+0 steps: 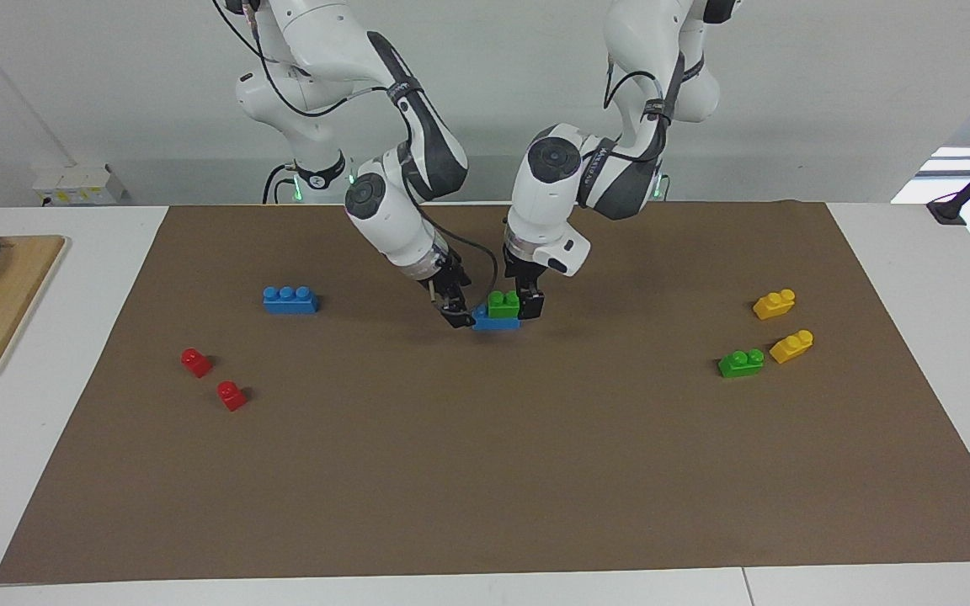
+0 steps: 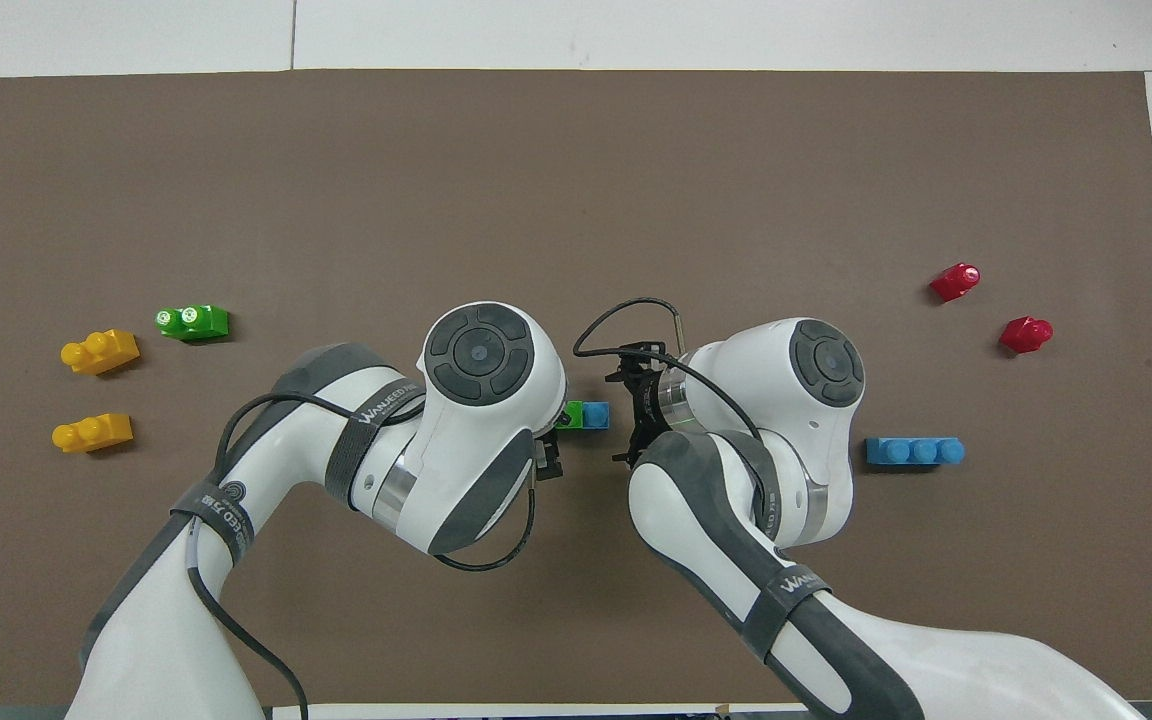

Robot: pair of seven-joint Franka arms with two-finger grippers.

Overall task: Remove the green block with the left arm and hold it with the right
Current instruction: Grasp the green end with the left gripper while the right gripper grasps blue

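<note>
Closing in: both end effectors flank the stacked pair mid-desk.
Green block (image 1: 503, 304): two studs, glossy plastic, pressed onto a blue brick (image 1: 493, 320) on the brown mat (image 1: 485, 471).
Left end effector (image 1: 530, 305): open, at the green block's end toward the left arm.
Right end effector (image 1: 454, 313): open, at the blue brick's free end.
Doing it well: pinch the blue base first — then grip green by its flat sides and pull straight up, no twisting.
</note>
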